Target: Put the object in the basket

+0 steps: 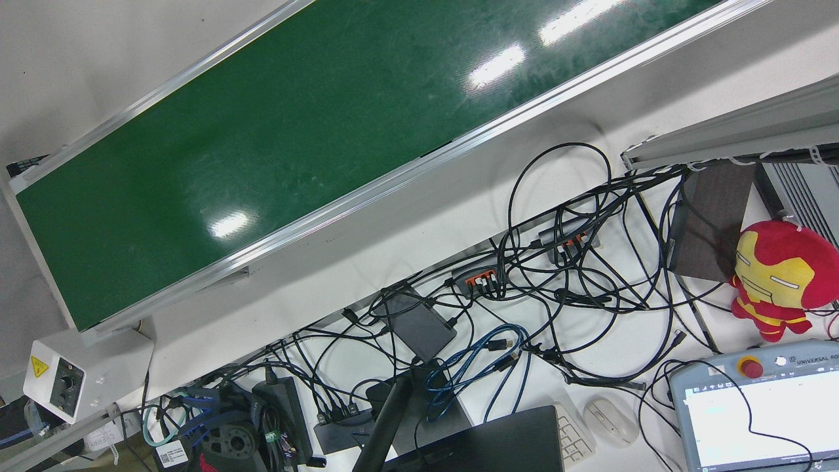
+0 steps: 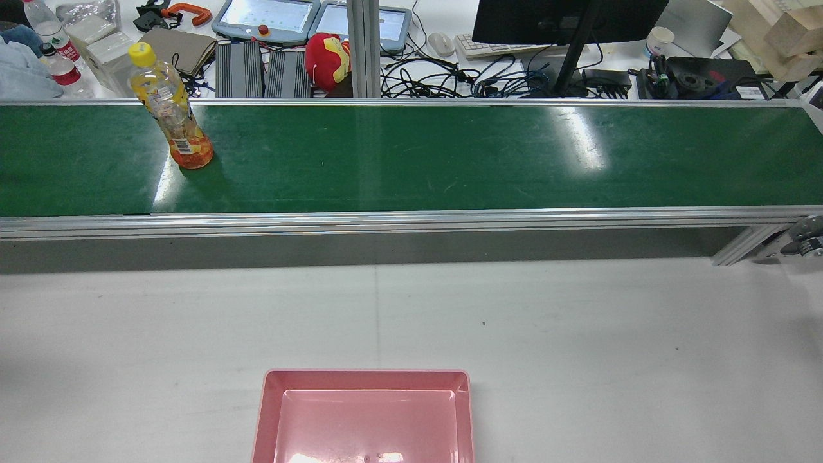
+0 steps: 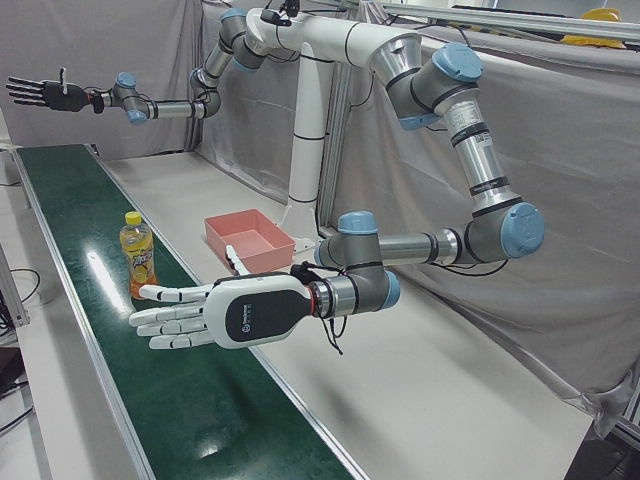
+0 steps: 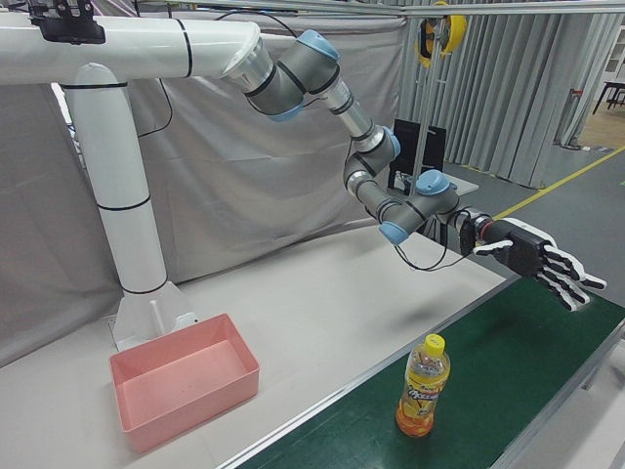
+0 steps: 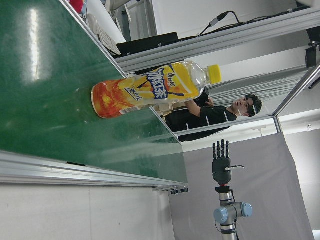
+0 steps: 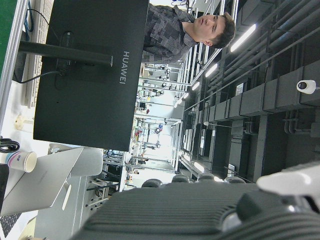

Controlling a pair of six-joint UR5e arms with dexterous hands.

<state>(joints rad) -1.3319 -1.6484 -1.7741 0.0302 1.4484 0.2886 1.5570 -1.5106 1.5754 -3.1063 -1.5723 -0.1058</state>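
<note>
A yellow-capped bottle [image 2: 173, 109] of orange drink stands upright on the green conveyor belt [image 2: 450, 157], towards its left end in the rear view. My left hand [image 3: 210, 315] hovers open over the belt a short way from the bottle [image 3: 137, 258], fingers stretched towards it. It also shows in the right-front view [image 4: 537, 264], above and beyond the bottle [image 4: 422, 386]. The left hand view shows the bottle [image 5: 150, 90] close ahead. My right hand [image 3: 40, 93] is open and raised far down the belt. The pink basket [image 2: 366, 373] sits empty on the white table.
Behind the belt a desk holds tangled cables [image 1: 557, 262], a red and yellow plush toy [image 1: 780, 275], teach pendants, a monitor [image 2: 566, 19] and more bottles [image 2: 51, 45]. A person [image 5: 215, 112] stands beyond the belt. The arms' white pedestal [image 4: 122, 195] rises behind the basket [image 4: 195, 401].
</note>
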